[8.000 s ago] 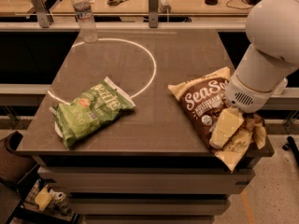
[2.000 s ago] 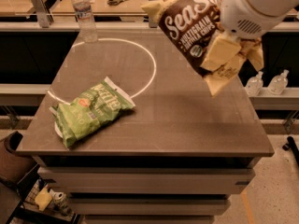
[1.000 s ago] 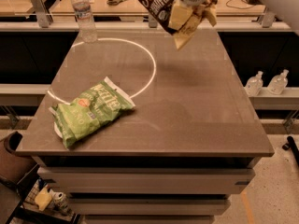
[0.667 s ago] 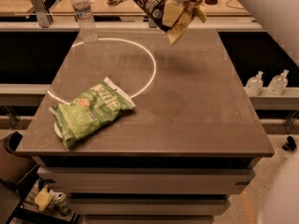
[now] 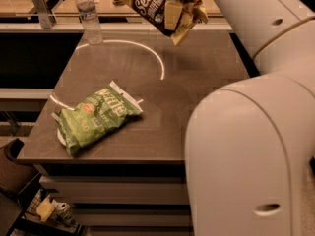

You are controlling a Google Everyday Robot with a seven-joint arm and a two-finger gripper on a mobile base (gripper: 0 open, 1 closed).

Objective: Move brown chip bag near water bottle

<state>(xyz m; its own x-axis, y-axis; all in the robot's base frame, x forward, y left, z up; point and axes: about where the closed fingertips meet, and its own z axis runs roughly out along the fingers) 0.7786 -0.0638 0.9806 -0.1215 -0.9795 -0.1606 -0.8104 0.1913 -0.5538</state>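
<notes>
Hanging above the far edge of the table [image 5: 206, 77], the gripper [image 5: 179, 14] is clamped on the brown chip bag [image 5: 150, 3], which is tilted and clear of the surface. The water bottle [image 5: 88, 14] stands upright at the far left corner, apart from the bag. A green chip bag [image 5: 96, 118] lies flat near the front left.

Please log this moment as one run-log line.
gripper: shut on brown chip bag, raised over far side of table | water bottle: upright, far-left corner | green chip bag: lying front-left | placement: not yet done
</notes>
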